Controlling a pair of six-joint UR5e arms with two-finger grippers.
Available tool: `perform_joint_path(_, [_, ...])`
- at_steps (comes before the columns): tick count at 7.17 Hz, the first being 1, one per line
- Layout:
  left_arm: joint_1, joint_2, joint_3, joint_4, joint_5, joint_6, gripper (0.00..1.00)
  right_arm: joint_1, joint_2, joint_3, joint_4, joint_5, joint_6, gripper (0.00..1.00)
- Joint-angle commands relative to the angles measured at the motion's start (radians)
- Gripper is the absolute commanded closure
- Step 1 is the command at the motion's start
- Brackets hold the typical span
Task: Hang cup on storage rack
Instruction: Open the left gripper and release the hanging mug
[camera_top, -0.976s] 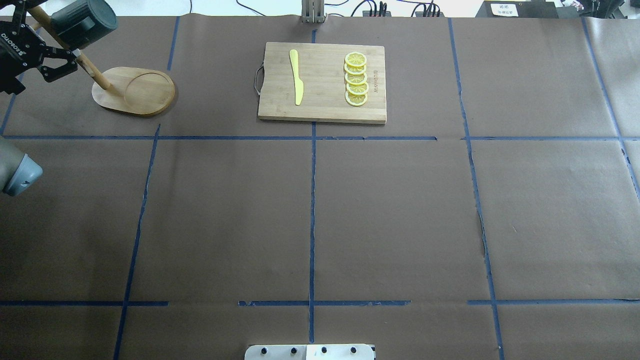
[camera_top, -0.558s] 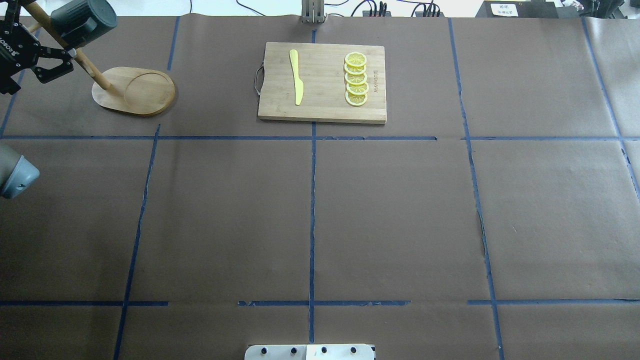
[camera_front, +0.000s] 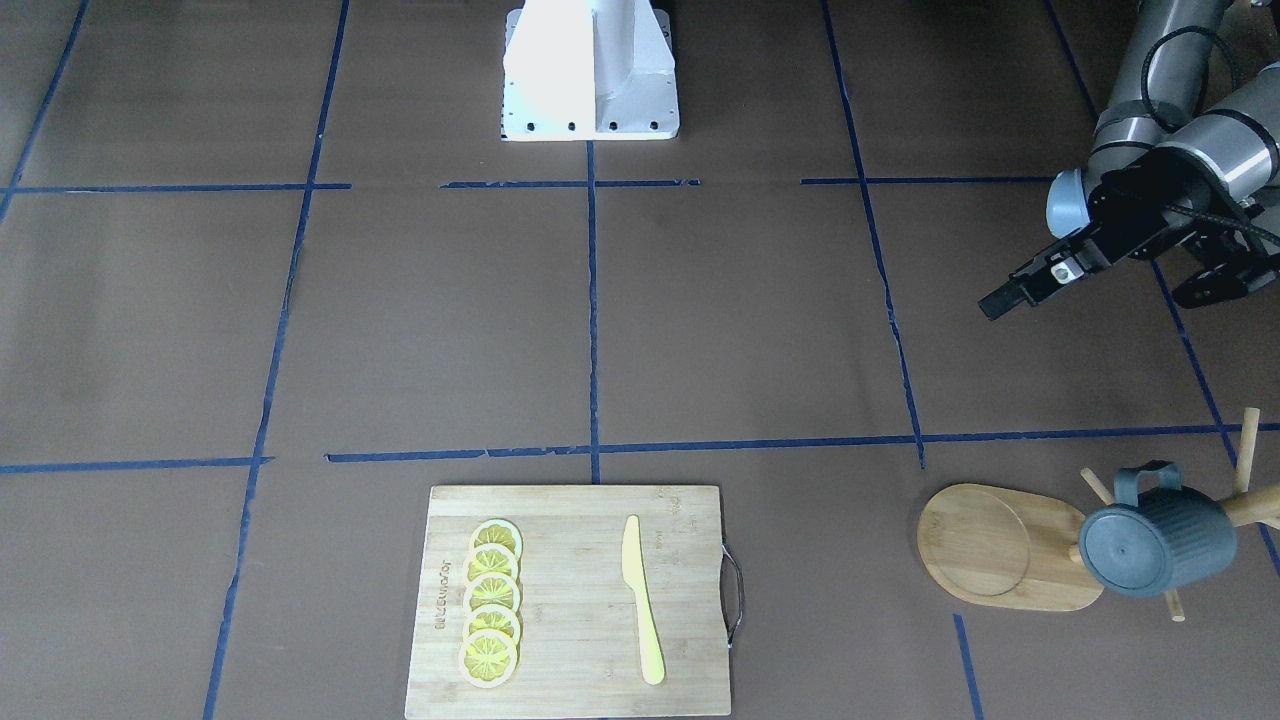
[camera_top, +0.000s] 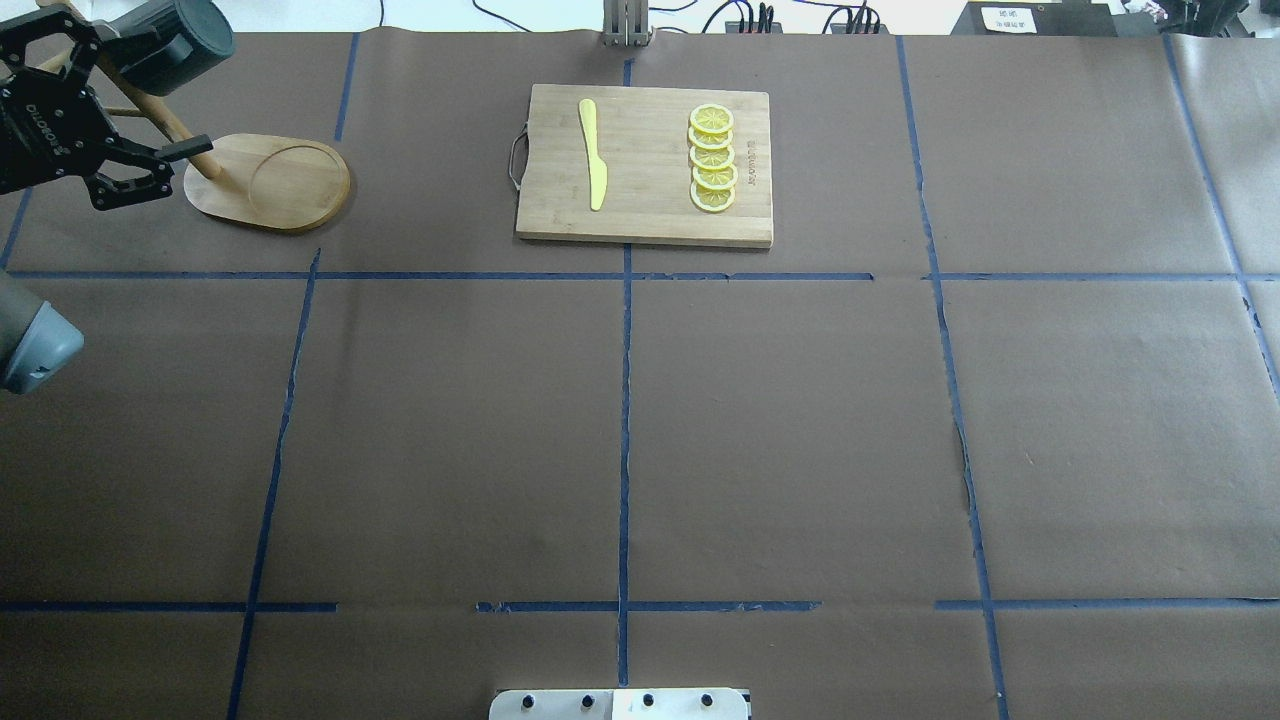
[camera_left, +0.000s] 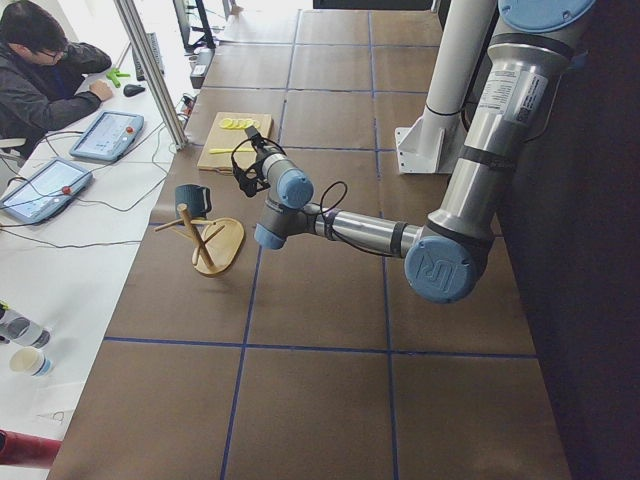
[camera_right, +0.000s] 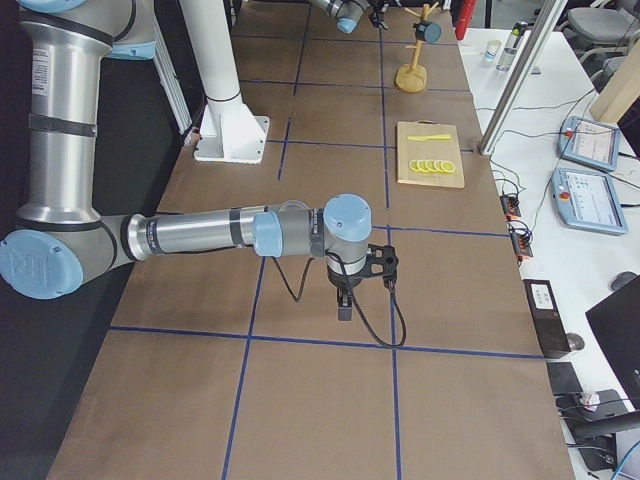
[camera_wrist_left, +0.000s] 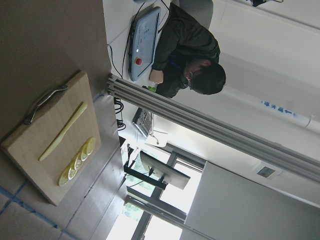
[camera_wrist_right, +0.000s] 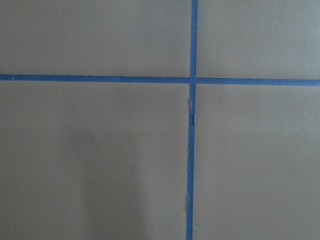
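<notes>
Jaws of the black two-finger left gripper (camera_front: 1090, 302) stand spread wide with nothing between them, near the light bamboo mug-tree storage rack (camera_front: 1000, 548) and clear of the small dark teal-grey ribbed cup (camera_front: 1160, 548). That cup hangs by its loop handle on one of the rack's thin dowel pegs, tilted, its bottom facing outward. Whether the right gripper (camera_right: 345, 305), over the brown table paper, is spread or closed I cannot tell.
</notes>
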Motion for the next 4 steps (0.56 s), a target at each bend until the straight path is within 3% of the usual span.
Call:
perform_joint_path(1, [-0.11, 0.0, -0.133, 0.38, -0.287, 0.425, 0.0, 0.0, -0.001, -0.001, 0.0, 0.001, 0.002, 0.0])
perform_joint_path(4, [-0.126, 0.017, -0.152, 0.628, -0.302, 0.934, 0.0, -0.001, 0.001, -0.001, 0.0, 0.003, 0.003, 0.0])
